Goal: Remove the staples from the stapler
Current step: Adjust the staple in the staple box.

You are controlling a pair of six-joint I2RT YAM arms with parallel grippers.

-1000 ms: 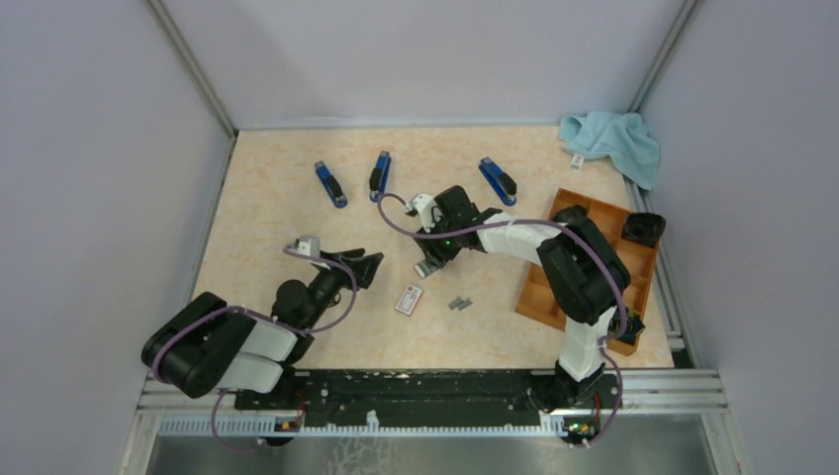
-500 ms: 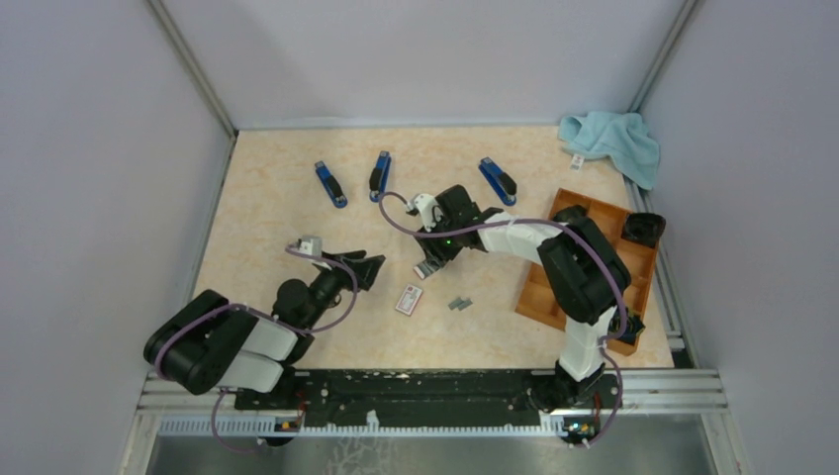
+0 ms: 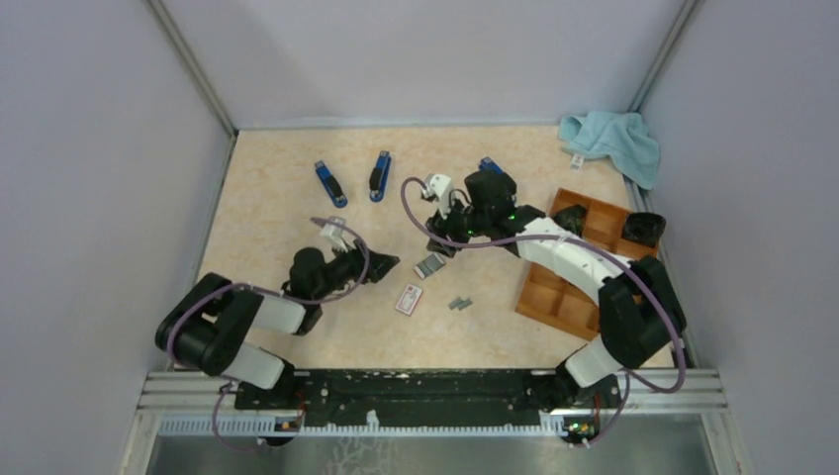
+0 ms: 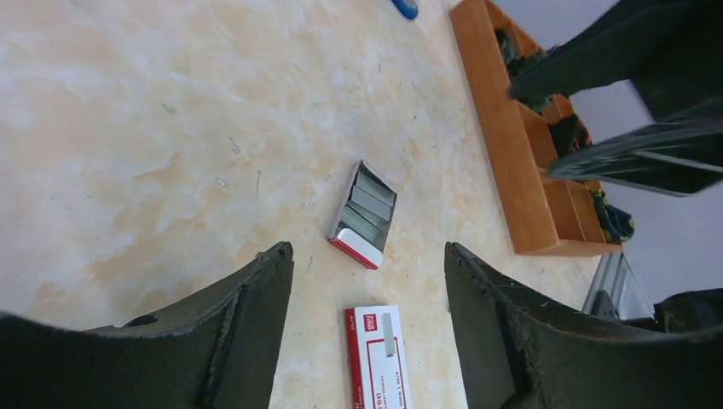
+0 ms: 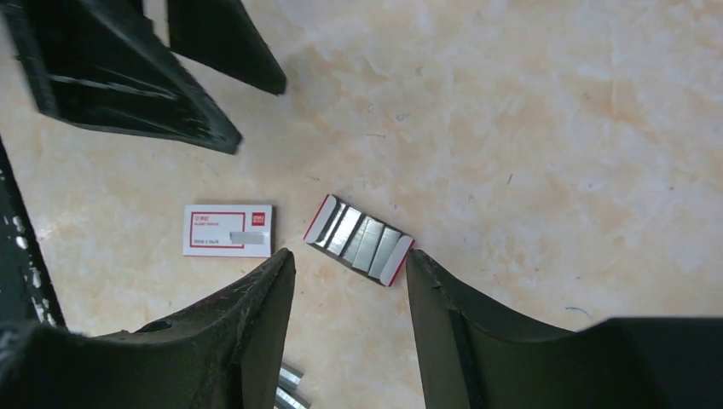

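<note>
Three blue-and-black staplers lie at the back: one (image 3: 330,184), one (image 3: 380,175), and one (image 3: 490,164) mostly hidden behind my right arm. Loose silvery staples (image 3: 460,304) lie near the front; they also show in the right wrist view (image 5: 290,388). An open staple tray (image 3: 429,264) holds more strips and shows in both wrist views (image 4: 365,215) (image 5: 359,239). My right gripper (image 3: 445,237) (image 5: 348,256) is open and empty just above that tray. My left gripper (image 3: 388,265) (image 4: 367,249) is open and empty, low over the table, pointing at the tray.
A small white box with a red label (image 3: 409,299) (image 4: 378,358) (image 5: 228,230) lies between the left gripper's fingers and the loose staples. A wooden compartment tray (image 3: 584,267) (image 4: 511,145) stands at the right. A light blue cloth (image 3: 611,139) lies in the back right corner.
My right arm has swung back and right, its gripper lifting off the open staple tray and now hiding the third stapler. My left gripper has reached forward and right toward the tray.
</note>
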